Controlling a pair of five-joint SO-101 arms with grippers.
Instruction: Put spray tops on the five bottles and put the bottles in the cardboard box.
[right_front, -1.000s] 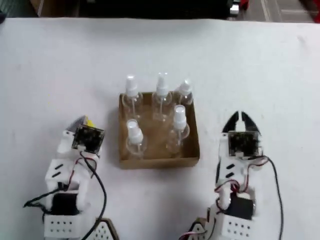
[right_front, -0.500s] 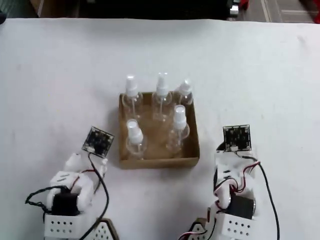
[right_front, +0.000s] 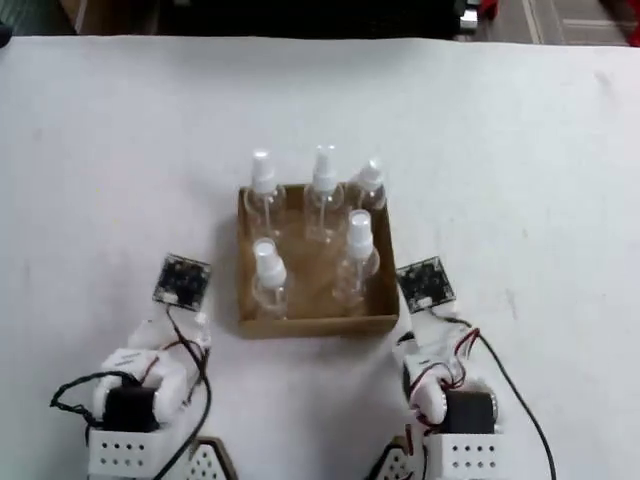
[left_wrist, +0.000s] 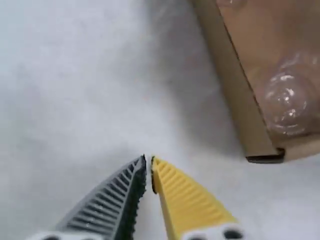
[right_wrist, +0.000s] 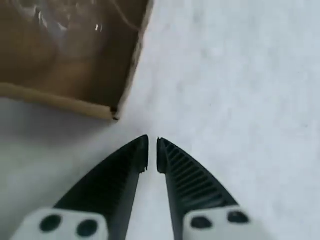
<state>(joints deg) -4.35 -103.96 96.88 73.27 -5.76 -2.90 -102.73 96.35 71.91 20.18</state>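
Five spray-topped bottles (right_front: 323, 195) stand in one cardboard box (right_front: 310, 325); left gripper (left_wrist: 148, 167) at its 8 o'clock, right gripper (right_wrist: 152, 147) at 4, both clenched empty.

five spray-topped bottles (right_front: 270, 278), in cardboard box (right_front: 315, 325)

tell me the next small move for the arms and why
Probably just park both arms: all five bottles appear capped and standing in the cardboard box, and the left gripper and right gripper are shut, empty, over the table beside it.
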